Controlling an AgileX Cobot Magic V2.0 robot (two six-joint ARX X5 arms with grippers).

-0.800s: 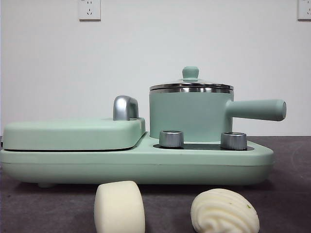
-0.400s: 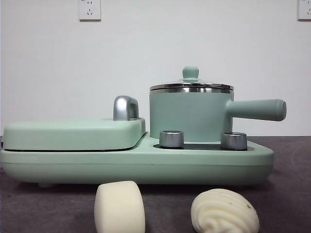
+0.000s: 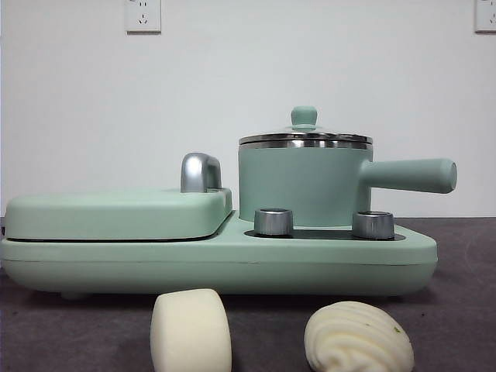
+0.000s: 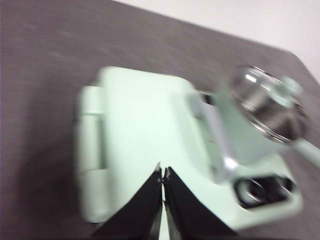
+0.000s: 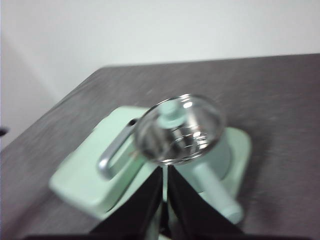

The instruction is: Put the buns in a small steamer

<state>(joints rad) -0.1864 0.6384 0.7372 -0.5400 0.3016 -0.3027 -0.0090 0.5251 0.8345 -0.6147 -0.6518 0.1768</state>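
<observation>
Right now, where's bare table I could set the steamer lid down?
Bare table lies right of the swirled bun and left of the smooth bun. The gap between the buns is narrow, and the green cooker base crowds the strip behind them.

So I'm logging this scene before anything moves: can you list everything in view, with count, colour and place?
smooth bun: one, cream-white, on the table in front of the cooker, under the griddle side.
ridged bun: one, cream-white, on the table in front of the steamer side.
small steamer: one, mint green, lid on, standing on the cooker.
griddle lid: one, mint green, chrome handle, closed beside the steamer.
cooker base: one, mint green, two metal knobs.
table: one, dark grey.
wall sockets: two, white, on the wall.
left claw: shut, raised in front of the cooker.
right claw: shut, raised in front of the cooker.
</observation>
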